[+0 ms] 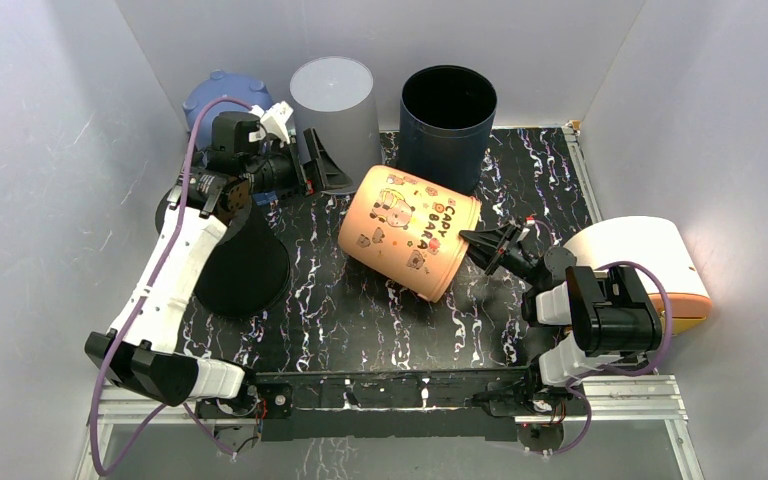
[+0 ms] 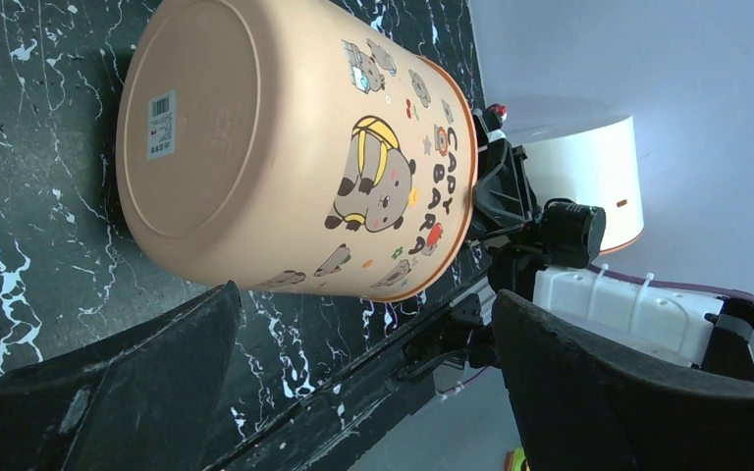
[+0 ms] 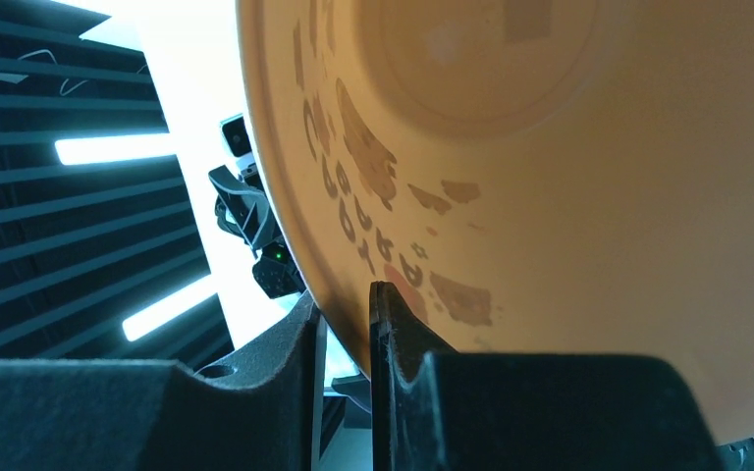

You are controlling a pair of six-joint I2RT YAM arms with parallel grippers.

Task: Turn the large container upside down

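Observation:
The large container is a peach bucket printed with capybaras. It is tilted on its side at mid table, base toward the back left and mouth toward the front right. My right gripper is shut on its rim, one finger inside the mouth and one outside, as the right wrist view shows against the bucket's inner wall. My left gripper is open and empty at the back left, apart from the bucket. The left wrist view looks at the bucket's labelled base.
A grey upturned container, a dark navy open container and a blue one stand along the back. A black upturned container sits under the left arm. A white and orange container lies at the right wall.

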